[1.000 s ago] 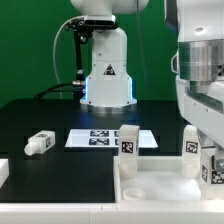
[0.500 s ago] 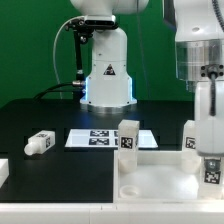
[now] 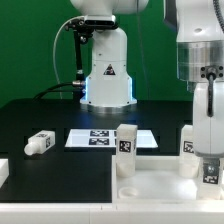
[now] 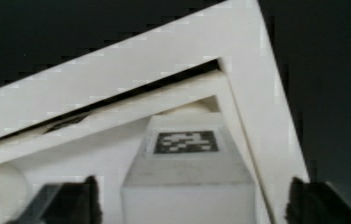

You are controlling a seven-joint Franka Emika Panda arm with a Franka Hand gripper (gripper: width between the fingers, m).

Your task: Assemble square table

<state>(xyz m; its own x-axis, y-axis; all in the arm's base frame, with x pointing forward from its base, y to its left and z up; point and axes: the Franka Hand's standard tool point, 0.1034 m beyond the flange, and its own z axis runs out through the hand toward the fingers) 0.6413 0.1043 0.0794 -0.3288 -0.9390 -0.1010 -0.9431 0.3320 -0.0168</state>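
Observation:
The white square slab (image 3: 155, 182) lies at the front right of the exterior view. Three chunky white legs with tags stand upright on it: one near the middle (image 3: 126, 150), one further right (image 3: 188, 145), and one at the right edge (image 3: 211, 170). A fourth leg (image 3: 38, 143) lies loose on the black table at the left. My gripper (image 3: 206, 145) hangs over the right-edge leg. In the wrist view that leg (image 4: 186, 150) stands at the slab's corner (image 4: 243, 60). My gripper (image 4: 193, 205) is open, with a dark finger on each side of the leg and gaps between.
The marker board (image 3: 95, 138) lies flat on the table in front of the robot base (image 3: 106, 75). A white L-shaped piece (image 3: 3, 172) sits at the exterior view's left edge.
The gripper has opened wider, and its fingers now show as a slim column over the right-edge leg. The slab and its legs have shifted slightly.

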